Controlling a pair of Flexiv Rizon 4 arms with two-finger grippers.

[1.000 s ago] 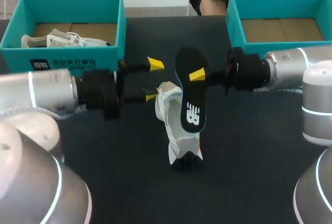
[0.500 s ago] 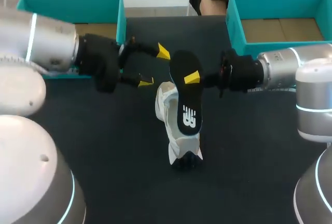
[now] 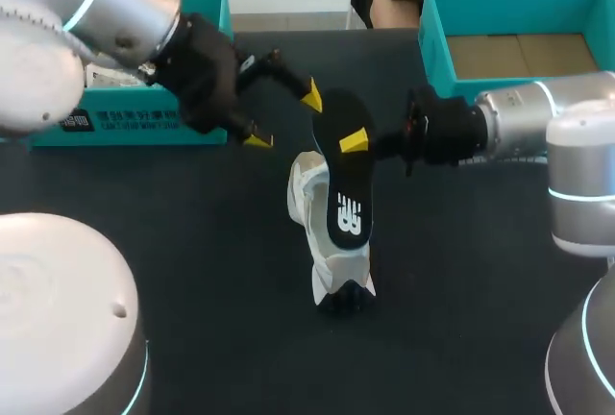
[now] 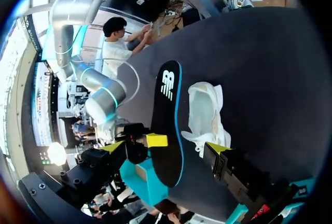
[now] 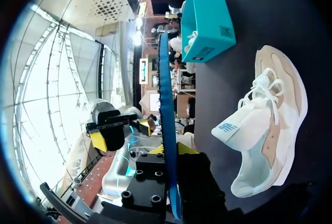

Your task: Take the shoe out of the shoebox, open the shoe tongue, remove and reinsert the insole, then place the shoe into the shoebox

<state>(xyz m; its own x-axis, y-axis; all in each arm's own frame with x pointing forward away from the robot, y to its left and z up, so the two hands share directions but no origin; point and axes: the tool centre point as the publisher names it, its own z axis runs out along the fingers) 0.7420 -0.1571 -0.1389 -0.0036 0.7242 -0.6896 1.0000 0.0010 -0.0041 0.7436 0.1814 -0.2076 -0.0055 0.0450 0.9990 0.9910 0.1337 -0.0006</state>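
Dark table: insole pinched in right claw, over shoe.

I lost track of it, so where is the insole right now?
In the head view it is at the table's middle: the insole is out of the shoe, held roughly flat above it in the right jaws, with the open left jaws close by.

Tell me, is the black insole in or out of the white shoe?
Out: the right gripper grips the black insole; the white shoe lies below it.
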